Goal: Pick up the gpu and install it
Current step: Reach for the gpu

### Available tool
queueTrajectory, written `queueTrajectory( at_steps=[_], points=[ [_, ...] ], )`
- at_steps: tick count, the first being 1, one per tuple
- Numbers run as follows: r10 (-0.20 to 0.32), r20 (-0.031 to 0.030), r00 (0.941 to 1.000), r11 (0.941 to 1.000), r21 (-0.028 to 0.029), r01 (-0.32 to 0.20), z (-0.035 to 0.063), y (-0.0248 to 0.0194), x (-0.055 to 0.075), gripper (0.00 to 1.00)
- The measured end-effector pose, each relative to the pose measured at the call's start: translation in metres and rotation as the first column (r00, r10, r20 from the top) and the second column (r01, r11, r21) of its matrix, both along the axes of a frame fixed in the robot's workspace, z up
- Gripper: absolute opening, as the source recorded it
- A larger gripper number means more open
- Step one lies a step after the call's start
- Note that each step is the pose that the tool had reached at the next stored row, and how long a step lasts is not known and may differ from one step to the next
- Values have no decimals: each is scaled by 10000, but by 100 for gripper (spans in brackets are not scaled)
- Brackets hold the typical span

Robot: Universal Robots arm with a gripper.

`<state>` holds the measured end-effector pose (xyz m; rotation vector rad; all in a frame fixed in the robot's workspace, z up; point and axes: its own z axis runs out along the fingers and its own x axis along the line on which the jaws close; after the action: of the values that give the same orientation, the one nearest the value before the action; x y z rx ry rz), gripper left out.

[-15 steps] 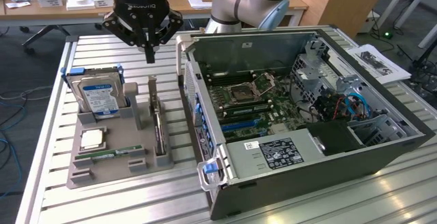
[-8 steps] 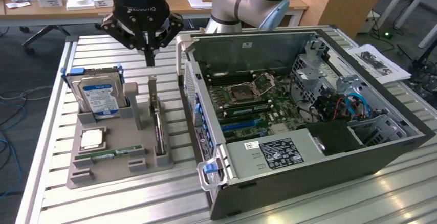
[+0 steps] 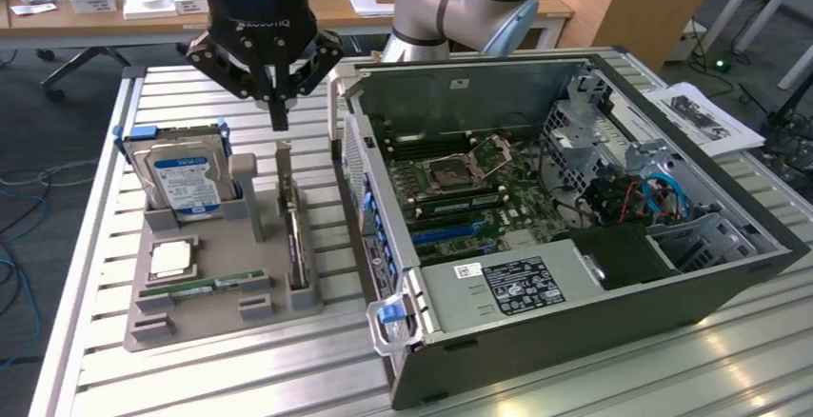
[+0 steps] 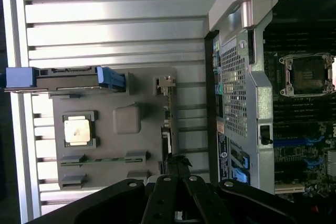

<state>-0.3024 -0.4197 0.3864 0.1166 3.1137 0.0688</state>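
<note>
The gpu [image 3: 295, 222] is a thin dark card with a pale metal edge. It stands on its edge in a slot of the grey holder [image 3: 209, 322], beside the open computer case [image 3: 559, 198]. My gripper [image 3: 277, 117] hangs a little above the card's far end, its fingers shut together and holding nothing. In the wrist view the gpu [image 4: 167, 124] appears edge-on, just beyond my shut gripper [image 4: 178, 163]. The motherboard [image 3: 464, 184] lies exposed inside the case.
The holder also carries a silver hard drive with a blue label [image 3: 182, 179], a processor chip [image 3: 173, 258] and a slim green memory stick [image 3: 204, 287]. Everything sits on a slatted metal table [image 3: 254, 379]. Papers [image 3: 705, 117] lie at the exterior view's right.
</note>
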Motion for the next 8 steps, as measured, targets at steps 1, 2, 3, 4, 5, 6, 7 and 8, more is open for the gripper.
queueTrajectory(
  at_steps=[1, 2, 3, 4, 5, 6, 7, 8],
  points=[
    [0, 0, 10000, 10000, 0, 0, 0, -9, -1, 11],
    [0, 0, 10000, 10000, 0, 0, 0, -18, -1, 11],
    [0, 0, 10000, 10000, 0, 0, 0, -26, -2, 11],
    [0, 0, 10000, 10000, 0, 0, 0, -33, -3, 11],
    [0, 1, 10000, 10000, 0, 0, 0, -40, -3, 11],
    [0, 1, 10000, 10000, 0, 0, 0, -46, -4, 11],
    [0, 0, 10000, 10000, 0, 0, 0, -52, -4, 11],
    [0, 0, 10000, 10000, 0, 0, 0, -57, -5, 11]
  ],
)
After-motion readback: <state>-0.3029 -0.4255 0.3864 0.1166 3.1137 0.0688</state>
